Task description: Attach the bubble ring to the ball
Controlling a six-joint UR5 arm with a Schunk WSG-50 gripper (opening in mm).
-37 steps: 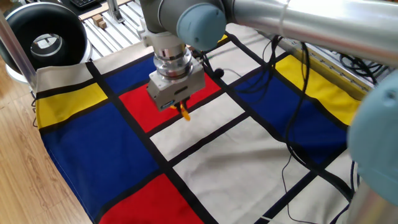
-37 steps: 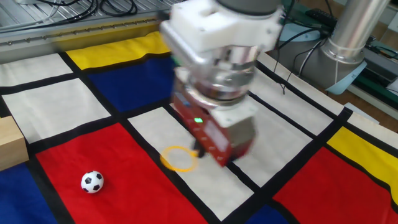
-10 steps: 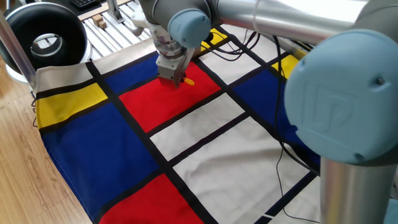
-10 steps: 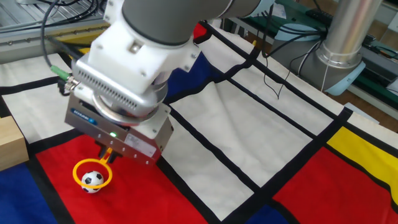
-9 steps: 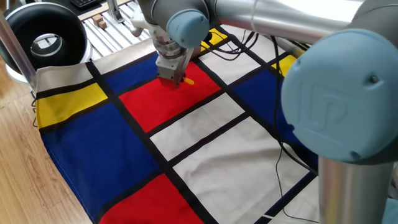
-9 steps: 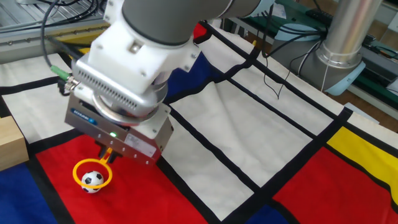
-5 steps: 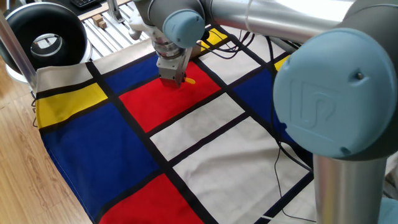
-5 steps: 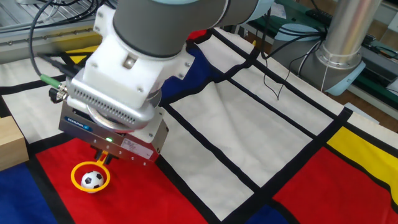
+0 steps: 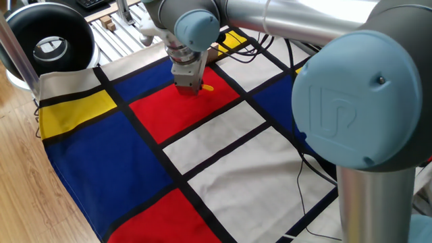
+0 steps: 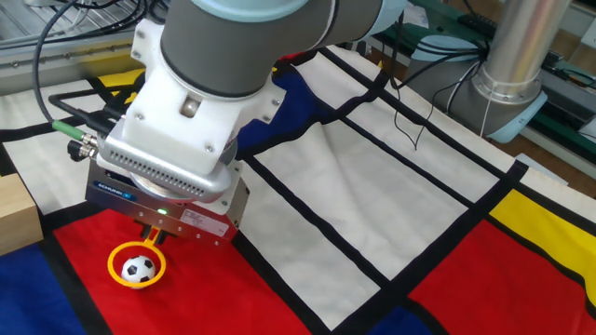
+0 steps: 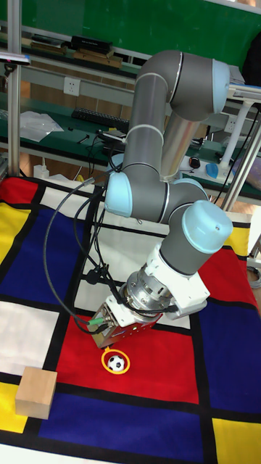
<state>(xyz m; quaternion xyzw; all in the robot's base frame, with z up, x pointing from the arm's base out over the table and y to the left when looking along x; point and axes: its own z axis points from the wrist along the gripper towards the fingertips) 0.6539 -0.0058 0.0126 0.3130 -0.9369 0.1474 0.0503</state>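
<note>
The small black-and-white ball [image 10: 140, 269] sits on a red square of the checked cloth [image 10: 372, 186]. The bubble ring [image 10: 114, 266], a yellow-orange hoop, lies around the ball, which shows inside it. The ring's short handle runs up under my gripper [image 10: 153, 238], which is shut on it and stands just behind and above the ball. The tall fixed view shows the same: ball [image 11: 115, 362] inside the bubble ring [image 11: 127, 365], below the gripper [image 11: 110, 348]. In one fixed view the gripper [image 9: 190, 88] hides the ball and only an orange bit of the ring [image 9: 207, 87] shows.
A wooden block [image 10: 13, 216] rests at the cloth's left edge, also seen in the tall view as the block [image 11: 36, 392]. Black cables [image 9: 312, 169] trail over the right side of the cloth. A round black device [image 9: 44, 42] stands beyond the far left corner.
The gripper carried the ring from the white square over to the ball. In the last second it dropped slightly, and the hoop settled lower around the ball.
</note>
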